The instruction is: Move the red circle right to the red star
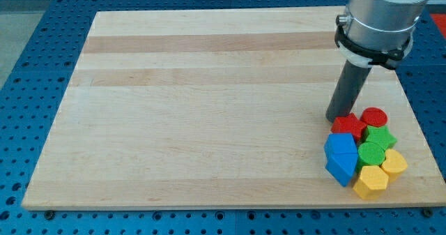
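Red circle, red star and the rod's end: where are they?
red circle [374, 116], camera view, its top face.
red star [348, 126], camera view, its top face.
my tip [336, 118], camera view, rod's very end.

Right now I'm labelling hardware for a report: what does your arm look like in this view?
A silver-grey cylindrical housing enters at the view's top right, ringed by a black clamp collar over a thin white band. Below it hangs a straight dark grey rod; my tip ends just left of the red star. No cables or markings show.
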